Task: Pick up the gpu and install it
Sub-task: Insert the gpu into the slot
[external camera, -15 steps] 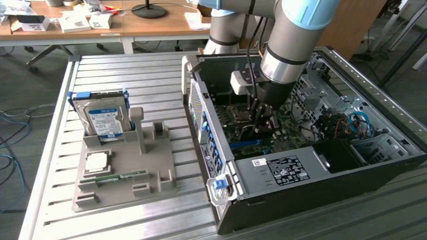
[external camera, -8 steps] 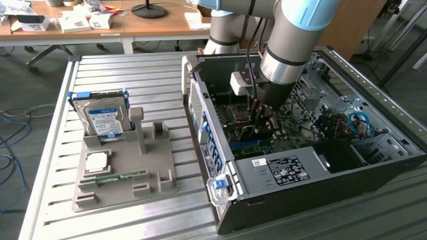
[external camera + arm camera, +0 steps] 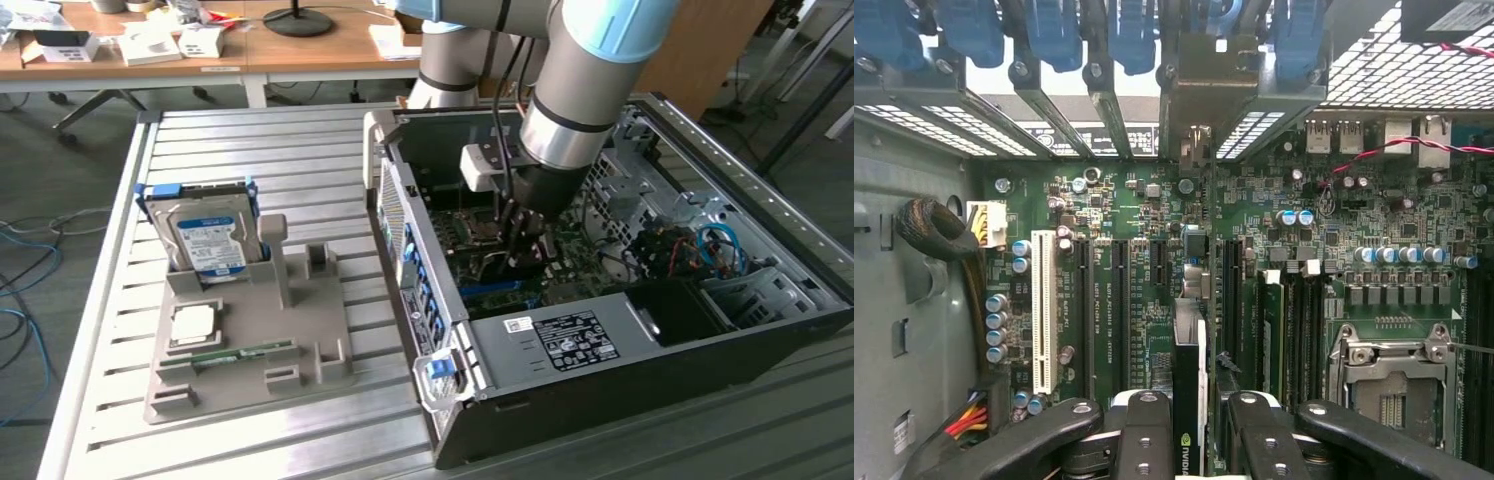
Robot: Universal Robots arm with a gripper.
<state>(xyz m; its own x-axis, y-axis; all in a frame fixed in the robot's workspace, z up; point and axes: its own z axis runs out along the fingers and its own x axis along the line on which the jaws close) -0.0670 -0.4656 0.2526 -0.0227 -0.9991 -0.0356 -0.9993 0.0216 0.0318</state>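
Edgewise — gpu (image 3: 1187,390), thin, dark, metal-bracketed.

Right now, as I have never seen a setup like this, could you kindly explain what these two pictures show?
The grey and blue machine is a robot arm. The exterior view comes from a camera off the arm, looking down on a slatted metal table. On it lies an open computer case, and toward the exterior view's left a grey holder with a hard drive standing upright and a memory stick lying flat. The arm reaches into the case. The wrist view comes from a camera on the arm's wrist, looking past its gripper at the motherboard. The gripper is shut on a thin card seen edge-on, the gpu, held over the board's slots.
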